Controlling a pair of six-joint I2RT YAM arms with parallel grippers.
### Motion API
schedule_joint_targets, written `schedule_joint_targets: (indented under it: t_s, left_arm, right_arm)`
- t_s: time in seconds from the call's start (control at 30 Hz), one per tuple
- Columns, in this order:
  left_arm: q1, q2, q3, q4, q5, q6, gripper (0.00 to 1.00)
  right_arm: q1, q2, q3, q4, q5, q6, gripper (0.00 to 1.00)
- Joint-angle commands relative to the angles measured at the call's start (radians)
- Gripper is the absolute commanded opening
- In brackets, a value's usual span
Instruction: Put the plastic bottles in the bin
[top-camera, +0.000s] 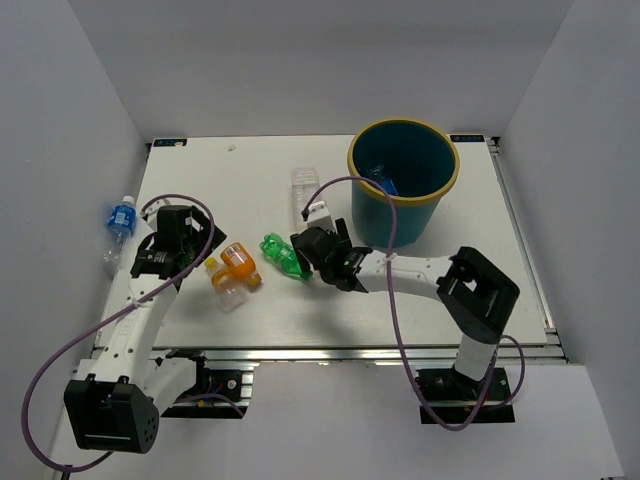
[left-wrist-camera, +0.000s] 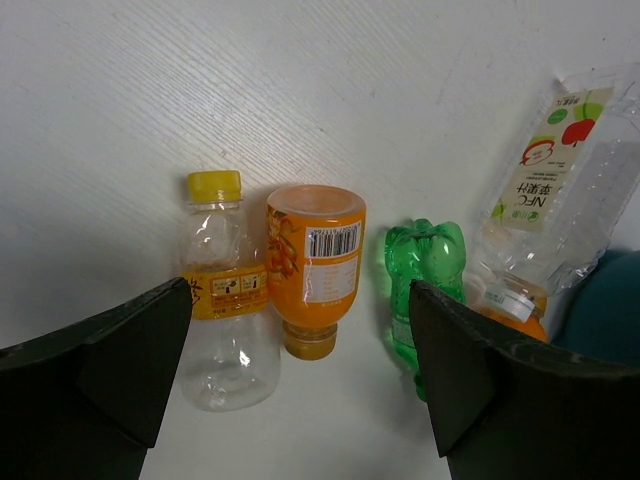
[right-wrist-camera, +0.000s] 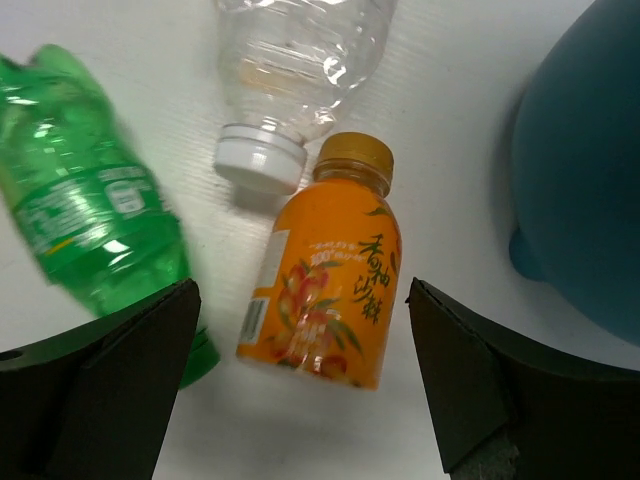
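My right gripper (top-camera: 316, 250) (right-wrist-camera: 300, 385) is open and hangs over an orange bottle (right-wrist-camera: 327, 270) lying on the table, one finger on each side, not touching it. That bottle is hidden under the gripper in the top view. The green bottle (top-camera: 283, 255) (right-wrist-camera: 95, 220) lies just left of it, and the larger clear bottle (top-camera: 303, 190) (right-wrist-camera: 300, 60) lies beyond. My left gripper (top-camera: 203, 248) (left-wrist-camera: 300, 385) is open and empty, facing a second orange bottle (top-camera: 238, 259) (left-wrist-camera: 313, 265) and a clear yellow-capped bottle (top-camera: 226, 284) (left-wrist-camera: 225, 300). The teal bin (top-camera: 405, 190) (right-wrist-camera: 590, 180) stands at the back right.
A clear bottle with a blue label and white cap (top-camera: 120, 220) lies at the table's left edge, beside my left arm. Something blue (top-camera: 382, 181) lies inside the bin. Grey walls close in the table on the left, back and right.
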Motion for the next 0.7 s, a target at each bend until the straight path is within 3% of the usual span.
schedule_joint_targets:
  t_s: [0.0, 0.1, 0.2, 0.33, 0.43, 0.67]
  left_arm:
    - [0.003, -0.022, -0.021, 0.003, 0.031, 0.010, 0.98]
    - [0.003, -0.019, -0.015, -0.018, 0.019, 0.013, 0.98]
    - [0.003, -0.022, -0.023, -0.030, 0.008, 0.009, 0.98]
    - [0.003, -0.023, -0.044, -0.032, 0.013, 0.004, 0.98]
    - [0.005, -0.019, -0.058, -0.037, 0.011, 0.000, 0.98]
    - [0.003, -0.014, -0.086, -0.043, 0.011, -0.013, 0.98]
  right_arm:
    - [-0.053, 0.044, 0.008, 0.087, -0.004, 0.101, 0.89]
    - [-0.073, 0.070, -0.023, 0.098, -0.034, 0.128, 0.88]
    - [-0.075, 0.061, -0.052, 0.123, -0.089, 0.124, 0.80]
    - [-0.075, 0.009, -0.092, 0.175, -0.138, 0.098, 0.49]
    - [-0.075, -0.042, -0.105, 0.173, -0.135, 0.092, 0.34]
    - [-0.075, -0.209, -0.116, 0.134, -0.185, 0.021, 0.24]
